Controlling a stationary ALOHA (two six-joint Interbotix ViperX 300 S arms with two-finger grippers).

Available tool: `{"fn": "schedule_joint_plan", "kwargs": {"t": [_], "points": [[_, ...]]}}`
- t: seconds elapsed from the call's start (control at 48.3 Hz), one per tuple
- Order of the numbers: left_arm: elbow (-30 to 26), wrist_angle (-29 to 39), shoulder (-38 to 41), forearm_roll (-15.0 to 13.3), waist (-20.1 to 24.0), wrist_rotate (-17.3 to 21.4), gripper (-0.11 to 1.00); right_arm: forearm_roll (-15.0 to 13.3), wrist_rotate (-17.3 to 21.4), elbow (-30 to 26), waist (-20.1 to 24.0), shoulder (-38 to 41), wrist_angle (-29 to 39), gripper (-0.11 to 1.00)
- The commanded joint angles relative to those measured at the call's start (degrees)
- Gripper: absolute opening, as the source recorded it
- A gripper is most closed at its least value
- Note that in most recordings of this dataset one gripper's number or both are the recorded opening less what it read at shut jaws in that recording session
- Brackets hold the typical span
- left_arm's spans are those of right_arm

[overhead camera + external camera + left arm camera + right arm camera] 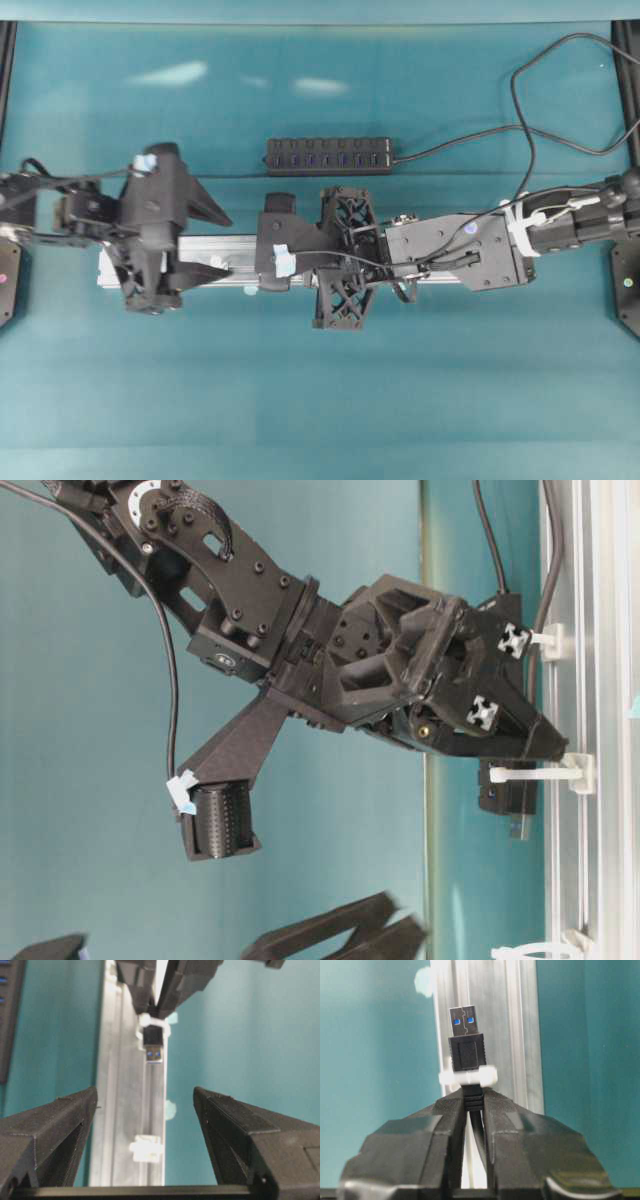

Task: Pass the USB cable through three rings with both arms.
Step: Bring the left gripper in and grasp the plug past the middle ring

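My right gripper (472,1095) is shut on the USB cable (466,1055) just behind its plug. The plug sticks out through a white ring (468,1076) that stands on the silver rail. In the left wrist view the same plug (154,1045) pokes through that ring (150,1022), under the right gripper's fingertips (172,995). My left gripper (145,1091) is open and faces the plug, with another ring (146,1146) on the rail between its fingers. The table-level view shows three rings (548,635) (565,770) (545,948), with the plug (510,805) at the middle one. Overhead, the left gripper (228,243) and the right gripper (265,250) face each other over the rail.
The aluminium rail (430,278) lies across the middle of the teal table. A black multi-port hub (330,155) sits behind it, its cord looping off to the back right. Small pale-blue tabs (170,1109) stick out beside the rail.
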Motion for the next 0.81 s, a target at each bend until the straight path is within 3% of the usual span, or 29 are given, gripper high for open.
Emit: {"fn": "schedule_joint_plan", "kwargs": {"t": [0.0, 0.787], "points": [[-0.35, -2.64, 1.67, 0.0, -0.44, 0.0, 0.87, 0.09, 0.88, -0.53, 0.62, -1.76, -0.97, -0.08], [-5.27, -10.63, 14.41, 0.0, -1.58, 0.0, 0.86, 0.18, 1.32, -0.44, 0.79, -1.93, -1.05, -0.08]]}}
